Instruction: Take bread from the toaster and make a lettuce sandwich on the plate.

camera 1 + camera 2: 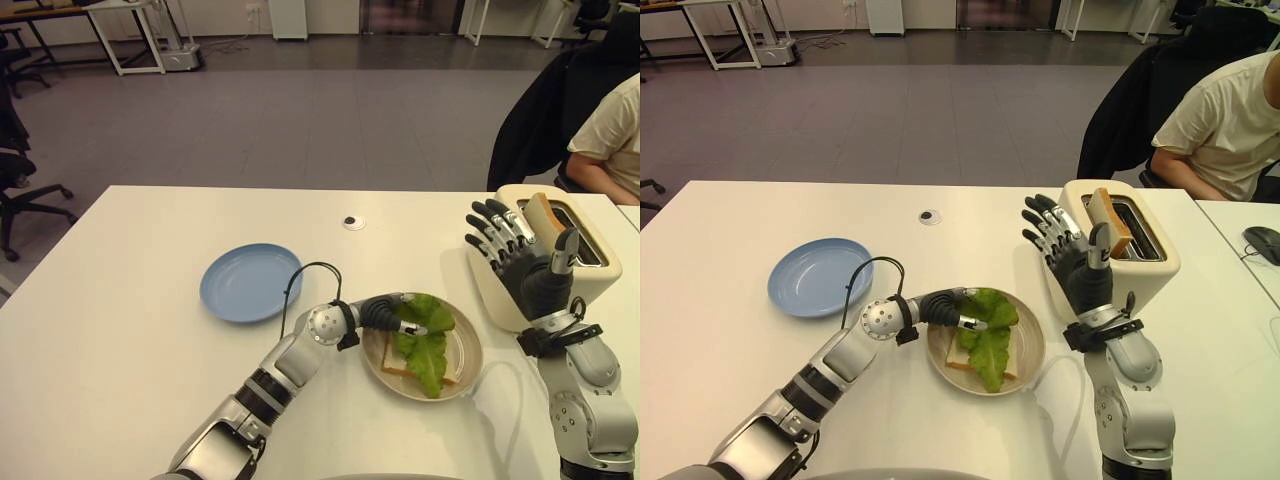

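A cream toaster (590, 282) stands at the right of the table with one slice of bread (546, 215) sticking up from its slot. My right hand (515, 255) is raised just in front of the toaster, fingers spread open, holding nothing. A beige plate (468, 362) in front of me carries a slice of bread (392, 365) topped with green lettuce (428, 345). My left hand (392, 313) lies at the plate's left rim, its fingers open over the lettuce leaf.
A blue plate (248, 282) sits to the left of the beige one. A small round black-and-white fitting (353, 221) is set in the table further back. A white cable (505, 385) loops beside the plate. A seated person is behind the toaster.
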Motion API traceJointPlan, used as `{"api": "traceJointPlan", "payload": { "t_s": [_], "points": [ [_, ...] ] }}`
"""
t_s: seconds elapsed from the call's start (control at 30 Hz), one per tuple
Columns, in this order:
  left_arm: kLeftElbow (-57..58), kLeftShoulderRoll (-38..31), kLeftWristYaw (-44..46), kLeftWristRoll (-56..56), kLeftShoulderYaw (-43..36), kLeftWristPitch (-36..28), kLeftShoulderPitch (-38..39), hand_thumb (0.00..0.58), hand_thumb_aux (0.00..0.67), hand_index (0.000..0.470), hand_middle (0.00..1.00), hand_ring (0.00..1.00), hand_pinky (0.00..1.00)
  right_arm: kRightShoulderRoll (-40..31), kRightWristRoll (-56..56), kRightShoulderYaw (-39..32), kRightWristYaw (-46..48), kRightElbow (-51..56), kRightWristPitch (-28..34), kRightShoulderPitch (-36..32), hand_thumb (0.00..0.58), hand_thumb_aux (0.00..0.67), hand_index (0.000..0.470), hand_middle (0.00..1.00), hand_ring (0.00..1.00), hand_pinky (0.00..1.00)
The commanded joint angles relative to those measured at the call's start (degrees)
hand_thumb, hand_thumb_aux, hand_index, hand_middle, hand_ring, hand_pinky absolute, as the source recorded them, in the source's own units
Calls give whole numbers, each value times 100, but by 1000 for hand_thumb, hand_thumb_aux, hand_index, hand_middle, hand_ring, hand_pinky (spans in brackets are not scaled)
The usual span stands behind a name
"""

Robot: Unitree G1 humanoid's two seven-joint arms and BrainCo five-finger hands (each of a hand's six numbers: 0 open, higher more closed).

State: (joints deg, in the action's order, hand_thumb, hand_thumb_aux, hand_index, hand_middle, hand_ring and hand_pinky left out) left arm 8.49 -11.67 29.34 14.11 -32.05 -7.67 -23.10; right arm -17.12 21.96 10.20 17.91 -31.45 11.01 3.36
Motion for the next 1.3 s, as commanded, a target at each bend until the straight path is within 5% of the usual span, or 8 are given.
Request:
{"api": "traceJointPlan", "payload": {
  "t_s": [0.03,0.3,0.67,0.73,0.87,0.9,1.03,1.3],
  "points": [
    [-281,-175,-88,233,200,92,-165,0,0,0,0,0,0,-465,-910,169,-309,-349,-70,-298,0,0,0,0,0,0],
    [-1875,-647,-275,413,1053,-214,141,0,0,0,0,0,0,-1913,-3627,771,-1069,828,-330,-525,0,0,0,0,0,0],
    [-3389,-857,-415,42,2001,-711,1615,0,0,0,0,0,0,-2284,-4719,306,-1569,2973,-945,-394,5,3,2,0,0,0],
    [-3478,-892,-452,-4,2159,-720,1851,0,0,0,0,0,0,-2229,-4728,165,-1582,3050,-1005,-451,175,110,77,0,0,0],
    [-3454,-942,-554,78,2212,-655,2026,0,0,0,0,0,0,-2131,-4828,-106,-1583,2839,-987,-629,328,229,160,0,0,0],
    [-3453,-945,-577,86,2204,-649,2033,0,0,0,0,0,0,-2136,-4862,-134,-1596,2825,-975,-669,454,357,251,0,0,0],
    [-3502,-931,-668,135,2148,-659,2088,0,0,0,0,0,0,-2205,-4945,-173,-1658,2983,-994,-809,576,615,431,0,0,0],
    [-3448,-864,-833,225,2003,-619,2103,0,0,0,0,0,0,-2273,-4877,-46,-1747,2952,-1098,-1141,580,670,470,0,0,0]
  ]
}}
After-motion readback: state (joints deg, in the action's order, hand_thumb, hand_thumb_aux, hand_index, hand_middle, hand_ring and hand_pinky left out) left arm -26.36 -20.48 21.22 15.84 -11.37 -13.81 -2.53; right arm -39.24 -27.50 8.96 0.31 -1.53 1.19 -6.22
